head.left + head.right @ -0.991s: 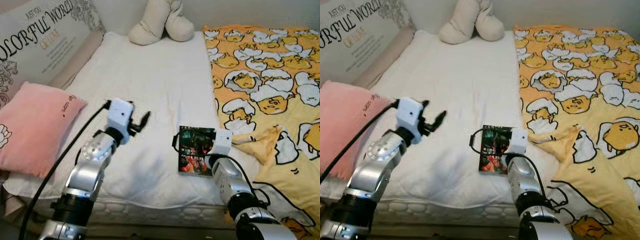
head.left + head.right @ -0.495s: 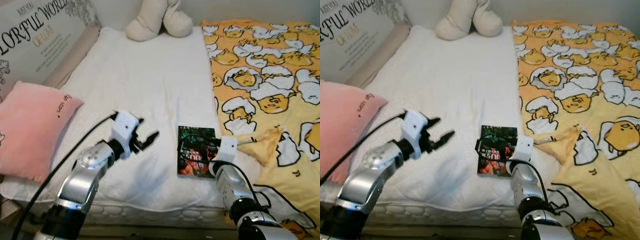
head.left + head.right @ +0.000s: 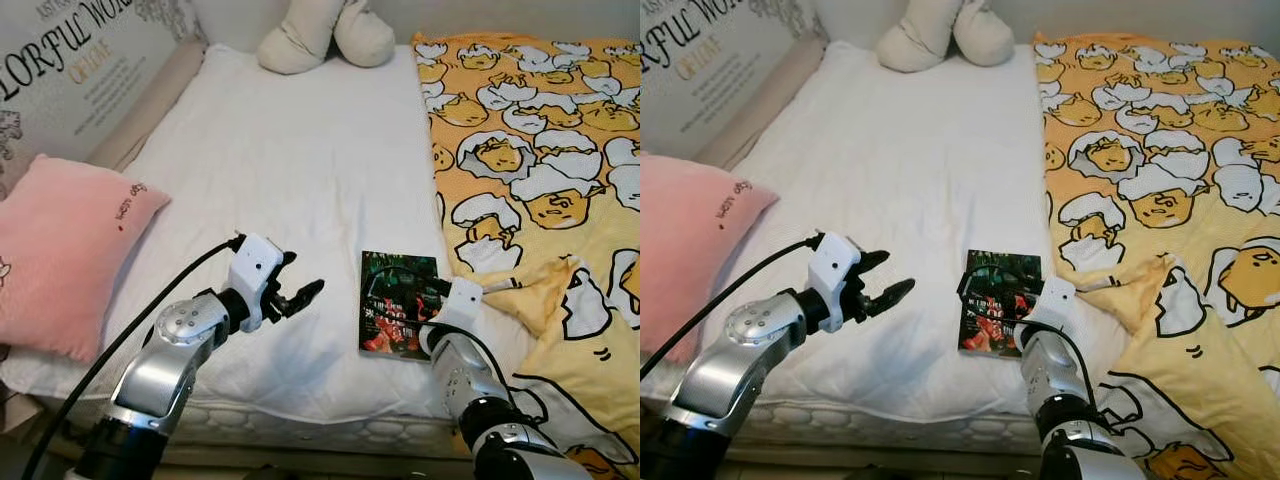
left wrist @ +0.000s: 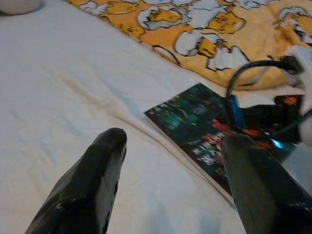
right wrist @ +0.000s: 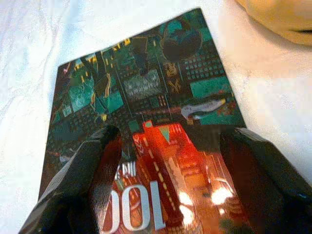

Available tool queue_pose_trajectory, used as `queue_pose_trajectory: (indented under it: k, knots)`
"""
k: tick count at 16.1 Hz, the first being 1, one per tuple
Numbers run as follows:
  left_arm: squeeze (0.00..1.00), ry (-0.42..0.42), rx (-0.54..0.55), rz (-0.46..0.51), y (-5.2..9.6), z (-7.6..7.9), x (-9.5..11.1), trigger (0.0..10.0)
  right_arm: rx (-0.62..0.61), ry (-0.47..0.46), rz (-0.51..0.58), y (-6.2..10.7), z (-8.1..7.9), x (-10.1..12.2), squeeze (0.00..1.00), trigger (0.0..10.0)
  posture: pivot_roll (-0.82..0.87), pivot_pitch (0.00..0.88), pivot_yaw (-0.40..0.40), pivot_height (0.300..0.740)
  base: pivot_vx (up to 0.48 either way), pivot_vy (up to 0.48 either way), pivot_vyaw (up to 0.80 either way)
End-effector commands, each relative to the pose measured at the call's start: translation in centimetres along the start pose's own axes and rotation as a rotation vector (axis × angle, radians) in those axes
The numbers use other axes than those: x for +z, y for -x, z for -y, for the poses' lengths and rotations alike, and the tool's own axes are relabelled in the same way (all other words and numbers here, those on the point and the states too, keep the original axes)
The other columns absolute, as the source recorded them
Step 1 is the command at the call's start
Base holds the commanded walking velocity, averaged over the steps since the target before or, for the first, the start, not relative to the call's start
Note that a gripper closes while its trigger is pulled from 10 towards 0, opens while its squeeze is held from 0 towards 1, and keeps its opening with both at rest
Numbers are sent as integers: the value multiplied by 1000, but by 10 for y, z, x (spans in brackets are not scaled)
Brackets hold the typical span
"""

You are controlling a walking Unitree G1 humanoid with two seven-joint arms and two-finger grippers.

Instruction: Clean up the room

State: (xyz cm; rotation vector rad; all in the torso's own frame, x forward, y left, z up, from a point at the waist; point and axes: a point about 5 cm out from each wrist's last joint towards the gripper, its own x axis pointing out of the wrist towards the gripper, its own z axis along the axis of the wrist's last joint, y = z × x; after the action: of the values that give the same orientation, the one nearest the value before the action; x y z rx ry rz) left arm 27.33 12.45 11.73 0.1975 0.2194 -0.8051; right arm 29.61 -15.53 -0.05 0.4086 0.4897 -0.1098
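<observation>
Right wrist view puts our right pincer (image 5: 165, 170) directly over the book (image 5: 141, 97), its two fingers spread wide with the glossy cover between them and nothing yet gripped. The book lies flat on the white bed (image 3: 300, 170), just beside the edge of the yellow blanket (image 3: 540, 150) that sits on the pincer's outer side. Our left pincer (image 3: 295, 295) hovers above the sheet, released as well, its fingers (image 4: 92, 185) pointing toward the book's near corner from the other flank.

We judge the step in hand to be picking up the book. A flat, slick cover on a soft mattress gives the fingers little to bite, so we should bring the right pincer down at the book's edge nearest it, press one finger into the sheet to slide under, and close across the thickness, not the width. The left pincer could steady the far edge so the book does not skate away. We should keep clear of the blanket's folded corner, which could get caught in the grip.
</observation>
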Motion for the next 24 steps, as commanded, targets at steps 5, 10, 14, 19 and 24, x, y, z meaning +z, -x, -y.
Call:
queue_pose_trajectory:
  k: [5,10,14,19,24]
  knots:
    - [0,-11,-131,-49,4,17,-5,10000,-44,61,26,1,7,3,0,10000,5,0,66,740,0,0,0]
    - [0,-9,-209,-79,7,28,-11,10000,-66,220,128,6,9,8,0,10000,6,0,58,740,0,0,0]
    - [0,-6,-214,-85,6,29,-12,10000,-98,145,65,12,19,-9,0,10000,1,0,54,740,0,0,0]
    - [0,-23,-215,-100,8,28,-14,10000,-82,30,-15,11,15,-20,0,10000,6,0,63,740,0,0,0]
    - [0,-29,-212,-105,9,26,-14,10000,-7,62,-24,7,-3,-19,0,10000,10,0,66,740,0,0,0]
